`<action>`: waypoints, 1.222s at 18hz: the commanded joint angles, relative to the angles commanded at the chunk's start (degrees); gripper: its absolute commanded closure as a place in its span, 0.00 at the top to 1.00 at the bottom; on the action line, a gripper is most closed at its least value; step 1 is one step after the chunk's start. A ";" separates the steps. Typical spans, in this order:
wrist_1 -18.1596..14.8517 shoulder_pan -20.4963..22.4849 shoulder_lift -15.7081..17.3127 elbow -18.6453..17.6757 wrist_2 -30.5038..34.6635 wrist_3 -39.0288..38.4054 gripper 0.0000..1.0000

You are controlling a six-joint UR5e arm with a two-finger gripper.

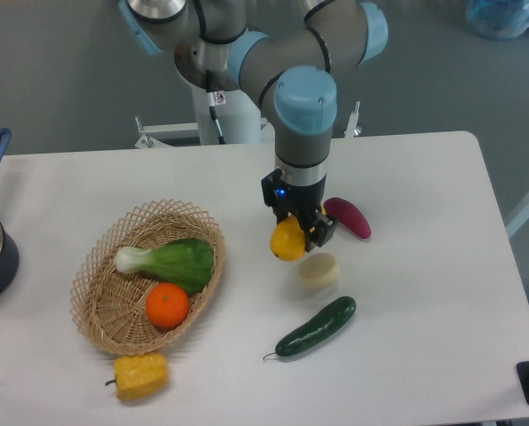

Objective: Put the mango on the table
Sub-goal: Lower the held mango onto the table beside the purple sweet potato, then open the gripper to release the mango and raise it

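On the white table (424, 177) before a grey floor, hand (298, 232) clamped around the mango (287, 242).

Bright even overhead light, soft shadows, sharp.

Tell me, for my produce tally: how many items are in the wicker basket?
2: a leafy green vegetable across the middle of the basket and an orange at its near side. Something small could be hidden beneath the greens.
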 joint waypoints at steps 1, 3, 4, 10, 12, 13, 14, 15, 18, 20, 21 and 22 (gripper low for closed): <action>-0.09 0.00 -0.18 -0.36 0.37 0.80 0.26; 0.18 -0.09 -0.62 -2.11 0.46 2.21 0.26; 0.18 -0.09 -0.62 -2.90 0.37 2.30 0.26; 0.27 -1.14 -0.71 -5.63 0.11 2.56 0.26; 0.35 -1.23 -0.62 -5.63 -0.24 2.48 0.28; 0.35 -1.23 -0.70 -5.72 -0.24 2.30 0.34; 0.35 -1.32 -0.71 -5.72 -0.24 2.13 0.42; 0.35 -1.32 -0.71 -5.72 -0.24 2.04 0.46; 0.35 -1.32 -0.79 -5.72 -0.24 1.95 0.49; 0.44 -1.32 -0.79 -5.72 -0.24 1.95 0.49; 0.44 -1.32 -0.79 -5.72 -0.24 1.95 0.49; 0.44 -1.32 -0.79 -5.63 -0.24 1.95 0.49</action>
